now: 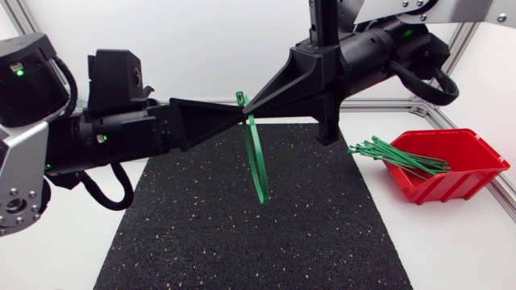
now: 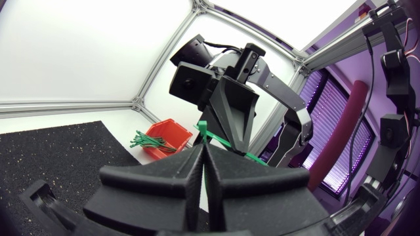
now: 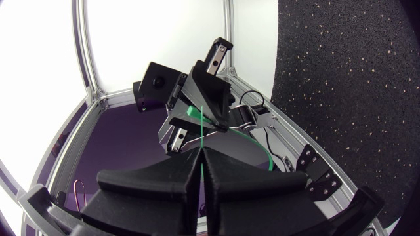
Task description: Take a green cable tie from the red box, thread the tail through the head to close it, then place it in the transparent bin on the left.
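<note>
The left gripper (image 1: 239, 120) is pressed together on the green cable tie (image 1: 256, 165) and is met tip to tip by the right gripper (image 1: 248, 108), likewise pinched on it. These 2 holds are judged to let tail and head be steered together while the loop hangs above the black mat (image 1: 201, 234). Spare ties (image 1: 395, 153) are left in the red box (image 1: 451, 185). Whether the tail is through the head cannot be made out — the fingertips cover it — and the transparent bin is not shown.
</note>
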Available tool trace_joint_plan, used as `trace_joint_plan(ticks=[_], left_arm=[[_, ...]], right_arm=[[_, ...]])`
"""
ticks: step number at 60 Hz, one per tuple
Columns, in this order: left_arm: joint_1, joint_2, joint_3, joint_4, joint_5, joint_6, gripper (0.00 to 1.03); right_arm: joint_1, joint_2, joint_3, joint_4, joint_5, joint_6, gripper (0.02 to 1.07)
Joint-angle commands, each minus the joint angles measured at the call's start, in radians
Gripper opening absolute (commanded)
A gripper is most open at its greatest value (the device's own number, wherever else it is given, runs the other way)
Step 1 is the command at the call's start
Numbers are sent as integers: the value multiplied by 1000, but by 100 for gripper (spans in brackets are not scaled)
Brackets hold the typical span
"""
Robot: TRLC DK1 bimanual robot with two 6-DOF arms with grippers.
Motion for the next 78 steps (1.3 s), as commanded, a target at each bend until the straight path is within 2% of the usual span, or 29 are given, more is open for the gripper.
trace_joint_plan(ticks=[1, 18, 78], left_arm=[[-9, 19, 11, 2, -4, 19, 4], [1, 55, 22, 6, -8, 32, 4], [-29, -1, 16, -9, -29, 32, 4]], right_arm=[[10, -30, -8, -7, -4, 7, 8], [17, -40, -17, -7, -4, 10, 8], [10, -9, -66, 31, -15, 7, 8]])
